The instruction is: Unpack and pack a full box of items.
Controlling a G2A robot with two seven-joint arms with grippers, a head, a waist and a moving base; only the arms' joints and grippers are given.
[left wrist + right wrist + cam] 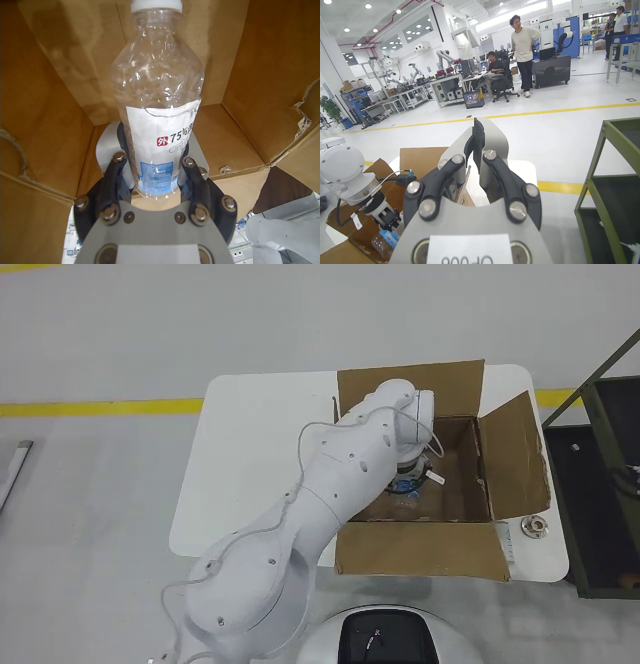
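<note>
Left gripper (155,152) pinching clear bottle (156,95) inside box (37,100) | right gripper (477,135) jaws pressed together | top view: left arm (340,479) covers grip

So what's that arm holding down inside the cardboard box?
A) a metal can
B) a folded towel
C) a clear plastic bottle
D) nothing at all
C: the left gripper is shut on the lower part of a clear plastic bottle with a white cap, inside the cardboard box.

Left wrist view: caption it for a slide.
Left gripper shut on a clear plastic bottle inside the cardboard box.
</note>
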